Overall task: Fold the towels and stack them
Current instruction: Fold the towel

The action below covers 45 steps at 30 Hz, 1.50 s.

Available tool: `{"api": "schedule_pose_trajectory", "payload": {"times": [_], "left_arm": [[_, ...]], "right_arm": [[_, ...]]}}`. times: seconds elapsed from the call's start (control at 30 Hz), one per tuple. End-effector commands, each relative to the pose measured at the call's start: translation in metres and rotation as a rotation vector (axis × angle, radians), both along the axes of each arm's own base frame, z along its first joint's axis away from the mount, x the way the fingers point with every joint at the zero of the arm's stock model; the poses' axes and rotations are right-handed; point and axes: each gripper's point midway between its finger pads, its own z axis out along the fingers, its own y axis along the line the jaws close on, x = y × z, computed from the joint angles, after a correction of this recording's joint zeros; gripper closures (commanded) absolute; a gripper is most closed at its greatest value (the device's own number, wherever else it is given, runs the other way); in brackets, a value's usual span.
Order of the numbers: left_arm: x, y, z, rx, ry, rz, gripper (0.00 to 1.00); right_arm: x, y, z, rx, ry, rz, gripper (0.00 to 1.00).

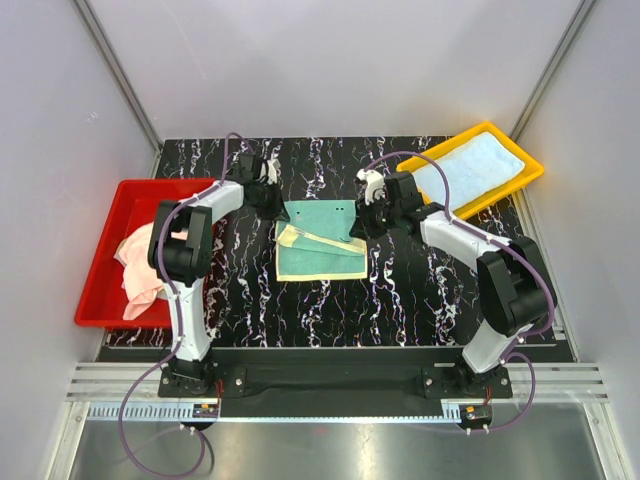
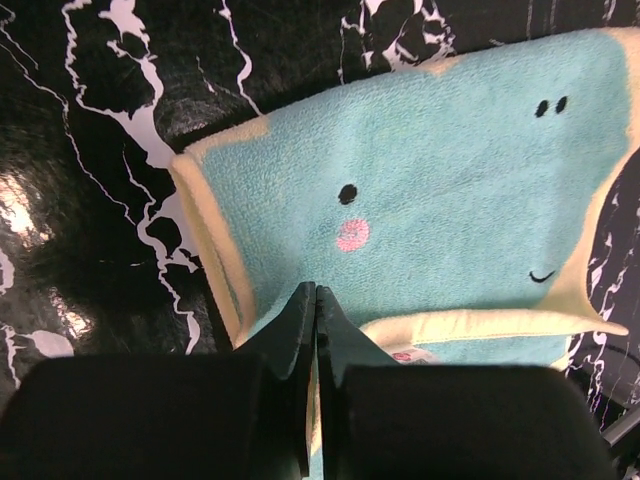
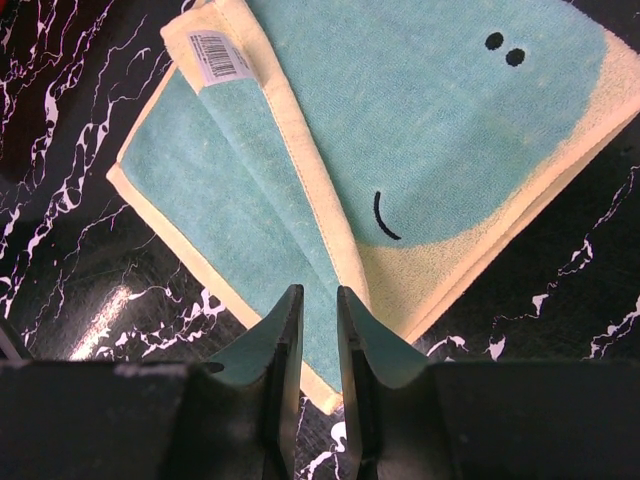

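- Teal towel (image 1: 318, 222) with a pale yellow border lies mid-table between my two arms, part folded: one flap is turned over on itself, with its care label (image 3: 220, 57) facing up
- My left gripper (image 2: 316, 293) sits at the towel's far left part, near the corner. The jaws are pressed together with cloth nipped just inside the yellow border, which I judge is a hold for carrying that side over
- My right gripper (image 3: 318, 296) is at the right-hand edge, jaws a narrow slit apart. Through the slit I see cloth and table lying flat below, so I judge nothing is caught there
- Why one gripper each side: soft cloth sags if lifted from one point, so matching holds would keep the fold line straight. The right side is not yet secured
- Pink towel (image 1: 140, 265) is heaped unfolded in the red tray (image 1: 98, 270) at the left
- Blue towel (image 1: 470, 165) lies flat in the yellow tray (image 1: 445, 144) at far right, likely where the stack goes
- Edges: the teal towel's layers do not line up at the near border, so the fold needs squaring
- Room: bare black table (image 1: 420, 290) on the near side and to both sides of the towel, with both trays well apart from it
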Motion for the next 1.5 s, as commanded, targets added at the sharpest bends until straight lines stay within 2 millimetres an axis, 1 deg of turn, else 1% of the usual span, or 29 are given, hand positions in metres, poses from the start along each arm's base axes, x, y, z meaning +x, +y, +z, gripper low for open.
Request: {"api": "schedule_pose_trajectory", "payload": {"times": [0.0,0.13,0.3,0.33,0.4,0.43,0.47,0.5,0.53,0.57,0.6,0.63,0.73,0.77,0.8,0.83,0.9,0.93,1.03,1.1,1.17,1.2,1.23,1.27,1.3,1.37,1.4,1.43,1.47], "left_arm": [[0.003,-0.008,0.002,-0.014,-0.017,-0.048,0.99],[-0.010,-0.014,0.005,-0.037,-0.006,-0.082,0.99],[-0.025,-0.020,0.024,-0.082,-0.041,-0.122,0.99],[-0.028,-0.024,0.034,-0.105,-0.062,-0.138,0.99],[-0.038,-0.026,0.034,-0.102,-0.056,-0.160,0.98],[-0.043,-0.024,0.032,-0.086,-0.045,-0.156,0.98],[-0.047,-0.023,0.037,-0.084,-0.054,-0.158,0.98],[-0.056,-0.020,0.031,-0.079,-0.034,-0.154,0.98],[-0.057,-0.017,0.040,-0.070,-0.064,-0.140,0.98],[-0.060,-0.016,0.042,-0.073,-0.071,-0.128,0.98],[-0.069,-0.015,0.038,-0.077,-0.059,-0.127,0.98],[-0.068,-0.015,0.051,-0.092,-0.103,-0.126,0.98],[-0.081,-0.018,0.056,-0.119,-0.096,-0.133,0.97],[-0.086,-0.021,0.060,-0.131,-0.098,-0.144,0.97],[-0.091,-0.023,0.061,-0.141,-0.099,-0.153,0.97],[-0.100,-0.026,0.061,-0.153,-0.097,-0.159,0.96],[-0.106,-0.029,0.059,-0.162,-0.092,-0.159,0.96],[-0.109,-0.029,0.058,-0.163,-0.091,-0.155,0.96],[-0.108,-0.030,0.058,-0.174,-0.094,-0.137,0.96],[-0.108,-0.030,0.059,-0.181,-0.090,-0.124,0.96],[-0.109,-0.028,0.056,-0.168,-0.082,-0.112,0.96],[-0.108,-0.026,0.055,-0.160,-0.081,-0.105,0.96],[-0.106,-0.024,0.053,-0.143,-0.083,-0.089,0.94],[-0.104,-0.020,0.052,-0.124,-0.077,-0.061,0.93],[-0.092,-0.011,0.054,-0.069,-0.104,-0.013,0.91],[-0.084,0.003,0.051,0.003,-0.089,0.051,0.85],[-0.072,0.006,0.060,0.016,-0.115,0.073,0.83],[-0.066,0.010,0.057,0.029,-0.111,0.089,0.82],[-0.059,0.014,0.060,0.021,-0.116,0.102,0.75]], "right_arm": [[0.000,0.007,0.015,0.038,-0.050,0.019,0.74],[0.001,0.003,0.014,0.021,-0.062,0.011,0.74],[0.001,0.004,0.019,0.031,-0.071,0.014,0.74],[-0.001,0.004,0.018,0.032,-0.069,0.015,0.74],[-0.002,0.003,0.018,0.031,-0.070,0.014,0.74],[-0.001,0.002,0.018,0.024,-0.076,0.009,0.74],[-0.002,-0.001,0.016,0.014,-0.077,0.001,0.74],[-0.002,-0.002,0.018,0.014,-0.089,-0.003,0.73],[-0.001,-0.004,0.018,0.009,-0.091,-0.012,0.73],[-0.001,-0.004,0.019,0.013,-0.090,-0.019,0.73],[-0.001,-0.004,0.020,0.016,-0.091,-0.027,0.73],[0.001,-0.003,0.023,0.023,-0.086,-0.042,0.73],[0.006,-0.010,0.018,0.003,-0.010,-0.149,0.71],[0.009,-0.010,0.023,0.023,0.034,-0.215,0.71],[0.003,-0.015,0.015,0.000,0.091,-0.248,0.71],[0.004,-0.018,0.015,0.006,0.126,-0.306,0.70],[0.003,-0.032,0.004,-0.042,0.171,-0.407,0.68],[0.003,-0.034,0.003,-0.040,0.190,-0.432,0.66],[0.006,-0.036,-0.004,-0.052,0.206,-0.450,0.65],[0.014,-0.035,-0.005,-0.056,0.201,-0.454,0.65],[0.022,-0.025,0.001,-0.033,0.185,-0.409,0.65],[0.026,-0.017,-0.003,-0.020,0.186,-0.375,0.65],[0.027,-0.003,0.007,0.025,0.187,-0.296,0.65],[0.027,0.005,-0.003,0.028,0.216,-0.260,0.65],[0.022,0.012,-0.004,0.039,0.253,-0.211,0.65],[0.028,0.021,-0.010,0.034,0.271,-0.149,0.63],[0.021,0.025,-0.013,0.040,0.309,-0.107,0.61],[0.023,0.029,-0.013,0.040,0.295,-0.059,0.59],[0.018,0.031,-0.024,0.033,0.327,-0.026,0.56]]}}
